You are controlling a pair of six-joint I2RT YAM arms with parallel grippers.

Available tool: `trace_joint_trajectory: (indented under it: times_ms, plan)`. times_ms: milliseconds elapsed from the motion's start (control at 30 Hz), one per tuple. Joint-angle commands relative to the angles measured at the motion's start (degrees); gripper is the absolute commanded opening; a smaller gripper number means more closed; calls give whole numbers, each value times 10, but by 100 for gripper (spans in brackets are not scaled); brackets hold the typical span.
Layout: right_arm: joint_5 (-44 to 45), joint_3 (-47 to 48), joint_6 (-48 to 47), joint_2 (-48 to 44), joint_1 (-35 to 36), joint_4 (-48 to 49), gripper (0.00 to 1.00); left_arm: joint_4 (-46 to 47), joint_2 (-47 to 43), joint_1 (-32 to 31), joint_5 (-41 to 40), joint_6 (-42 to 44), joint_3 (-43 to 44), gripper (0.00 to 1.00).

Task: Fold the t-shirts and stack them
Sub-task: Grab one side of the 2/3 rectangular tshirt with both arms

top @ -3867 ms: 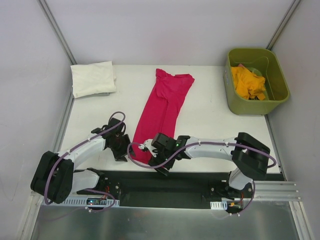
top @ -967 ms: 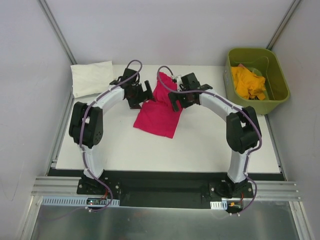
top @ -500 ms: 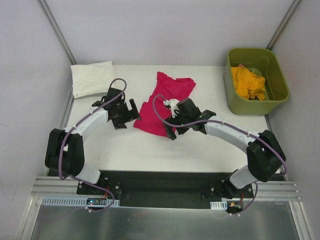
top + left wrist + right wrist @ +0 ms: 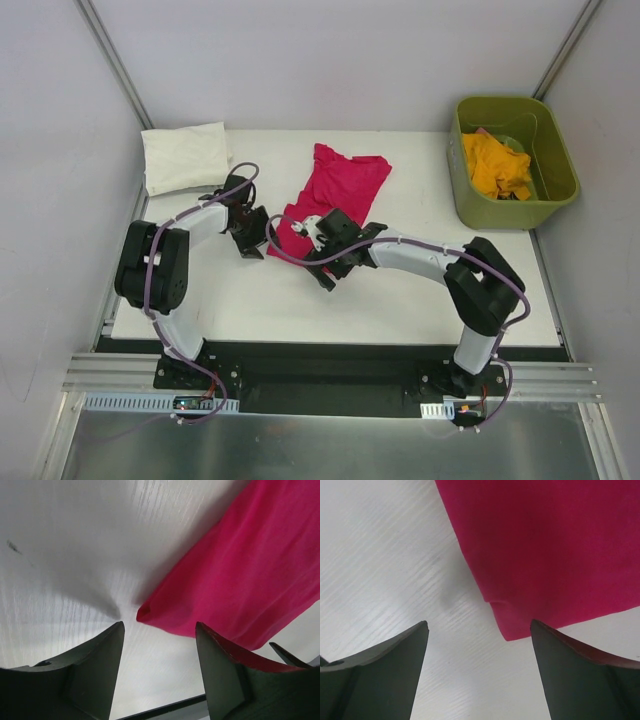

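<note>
The left fingers (image 4: 112, 640) stand spread w/ nothing pinched; the near left corner of the pink t-shirt (image 4: 240, 570) lies just ahead of the gap btw. them. The right fingers (image 4: 417, 640) are spread wide too & empty. The other near corner of the same shirt sits btw. them, low over the counter (image 4: 380, 555). The shirt lies slanted in the middle of the counter, partly folded.

We judge the next move is a pinch on both corners. Risks:
- The fingers may catch only the top layer, so the fold opens when lifted.
- They may press on the counter & miss the thin edge.
- As the cloth lies slanted, an uneven pull can give a crooked fold.
- Both arms are close together here, so they could touch.

Around: the white t-shirt (image 4: 185, 157) lies folded at the back left corner, prob. the place for the stack; we see nothing btw. it & the pink one. The orange-yellow t-shirt (image 4: 497, 165) is crumpled in the bin (image 4: 512, 215) at back right, well apart.
</note>
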Motion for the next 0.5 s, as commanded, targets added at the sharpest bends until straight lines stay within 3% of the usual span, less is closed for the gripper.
trace_joint_trajectory:
  times_ms: [0,200,300,333,367,400,467]
  plan:
    - [31,27,-27,21,-2,-19,85,8,37,6,21,-10,37,56]
    - [19,22,-32,36,-10,-20,77,9,73,6,4,-7,51,44]
    - [19,28,-41,53,-14,-23,73,9,93,8,1,3,65,29]
    - [17,32,-44,56,-15,-26,68,9,95,9,6,5,67,23]
    - [17,32,-49,60,-16,-27,64,9,98,9,9,7,68,6]
    - [17,32,-51,62,-18,-29,57,9,98,9,10,9,67,0]
    - [18,32,-53,66,-22,-31,45,9,89,10,2,9,58,0]
